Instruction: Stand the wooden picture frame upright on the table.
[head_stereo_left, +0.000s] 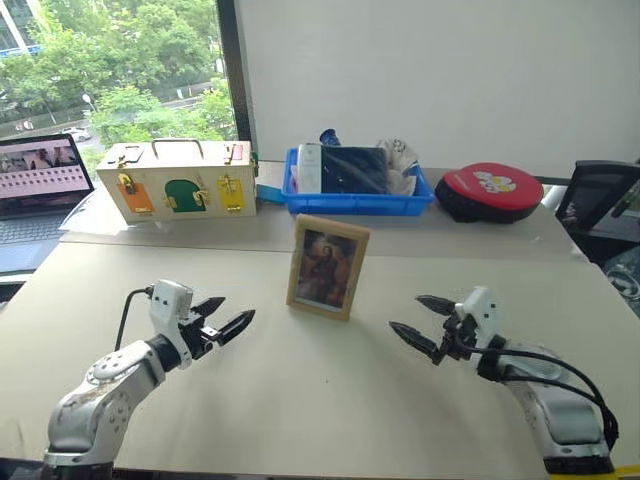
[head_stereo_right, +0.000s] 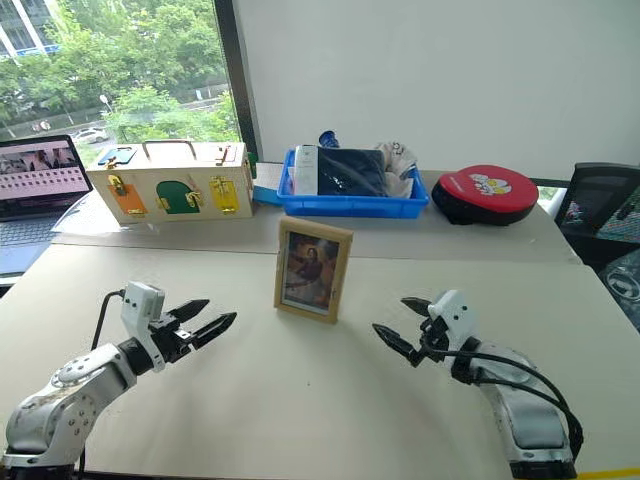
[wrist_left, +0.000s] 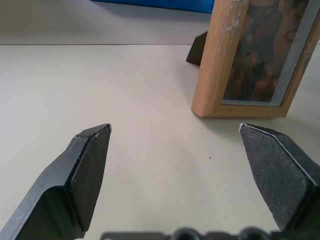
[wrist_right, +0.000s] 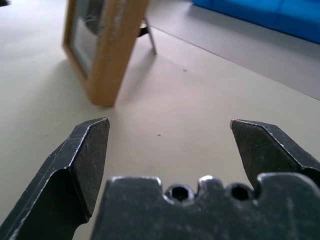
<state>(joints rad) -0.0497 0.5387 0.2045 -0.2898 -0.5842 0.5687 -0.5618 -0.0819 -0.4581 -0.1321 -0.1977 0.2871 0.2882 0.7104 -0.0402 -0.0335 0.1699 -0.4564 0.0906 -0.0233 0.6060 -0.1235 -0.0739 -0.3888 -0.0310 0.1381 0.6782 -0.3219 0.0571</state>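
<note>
Standing upright on its rear stand at mid-table: the light-grained wooden picture frame, glazed portrait facing forward. Beneath it, the smooth matte beige table; behind, a cream wooden box, a blue plastic tray, window greenery. Flanking the frame, well apart from it and empty, fingers spread wide: left gripper, right gripper.

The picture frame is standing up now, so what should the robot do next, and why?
Probably just ease both arms back. The wooden picture frame already stands upright on the table, propped on its back stand, and the left gripper and right gripper are open and apart from it.
</note>
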